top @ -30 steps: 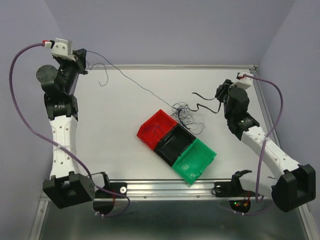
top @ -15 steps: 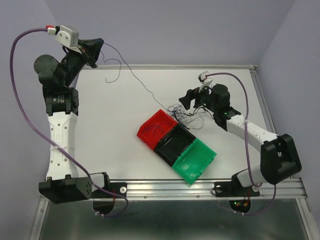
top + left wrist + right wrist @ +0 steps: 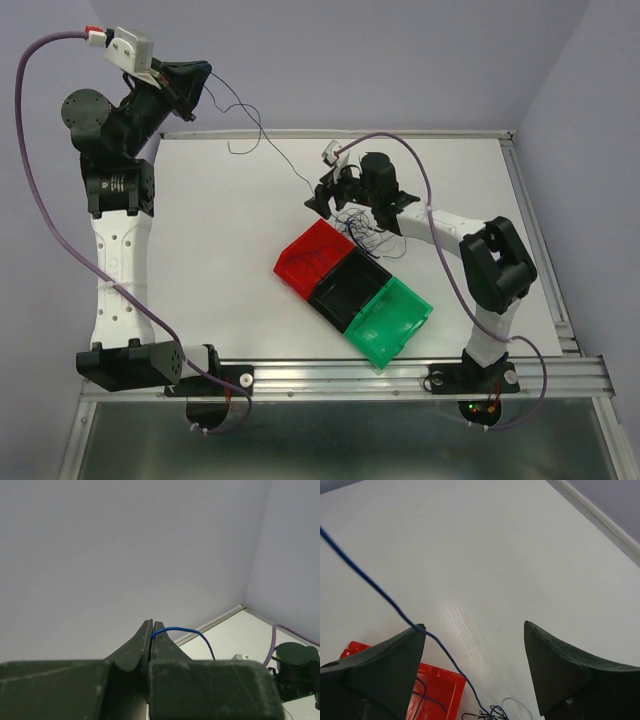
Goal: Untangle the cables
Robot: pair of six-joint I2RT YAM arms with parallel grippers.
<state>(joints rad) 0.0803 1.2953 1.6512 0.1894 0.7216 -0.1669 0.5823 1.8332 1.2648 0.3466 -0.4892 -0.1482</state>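
Our white desk (image 3: 230,260) looks smooth and matt, with faint shiny stripes in the right wrist view. The red bin (image 3: 310,262), the black bin (image 3: 350,290) and the green bin (image 3: 392,318) look like hard, shiny plastic. The cables (image 3: 358,222) are thin and smooth like thread. The blue cable (image 3: 385,597) has a plastic-looking skin. The left tool (image 3: 151,630) and the right tool (image 3: 474,627) look like dark, dull, slightly grainy plastic. We see a rail (image 3: 350,372) of shiny grey metal.

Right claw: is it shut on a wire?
No, the right claw is wide open; the blue wire only runs past one finger.
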